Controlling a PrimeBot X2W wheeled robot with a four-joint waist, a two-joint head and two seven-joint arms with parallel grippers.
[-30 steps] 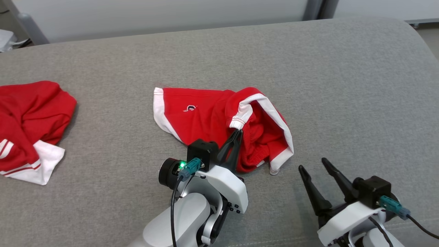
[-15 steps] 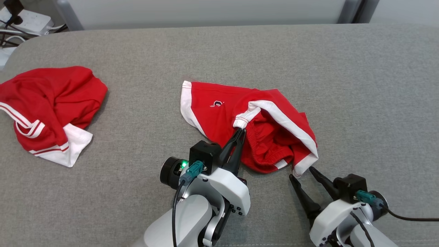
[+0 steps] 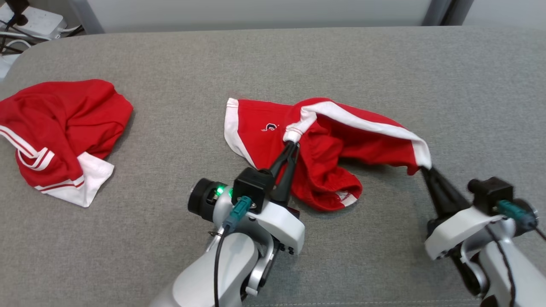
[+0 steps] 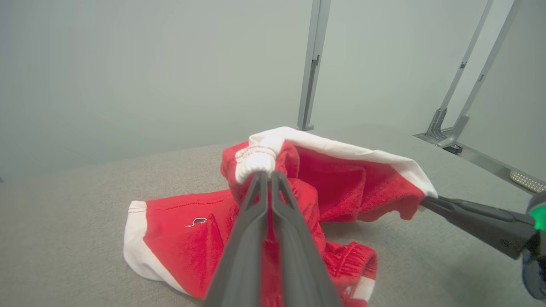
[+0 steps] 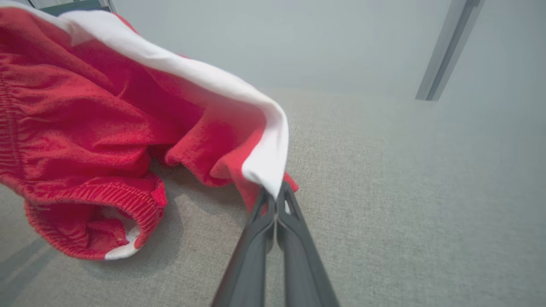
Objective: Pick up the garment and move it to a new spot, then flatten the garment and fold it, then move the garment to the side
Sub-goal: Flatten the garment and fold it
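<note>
The garment [image 3: 328, 149] is a pair of red shorts with white trim, lying partly lifted on the grey fabric surface [image 3: 298, 59]. My left gripper [image 3: 292, 143] is shut on a white elastic cuff of the garment [image 4: 260, 160] near its middle. My right gripper [image 3: 424, 167] is shut on a white-edged corner at the right [image 5: 266, 170], holding it off the surface. The cloth stretches between the two grips with its white band [image 3: 367, 121] raised. The lower red part with the waistband [image 5: 89, 204] sags onto the surface.
A second red and white garment [image 3: 59, 132] lies crumpled at the far left. Cables and a white power strip [image 3: 30, 23] sit beyond the surface's rounded back-left corner. Metal frame legs [image 4: 311, 64] stand behind the back edge.
My right gripper closed on the garment's right corner and pulled it up and to the right, stretching the cloth out. The left gripper kept its hold and rose slightly.
</note>
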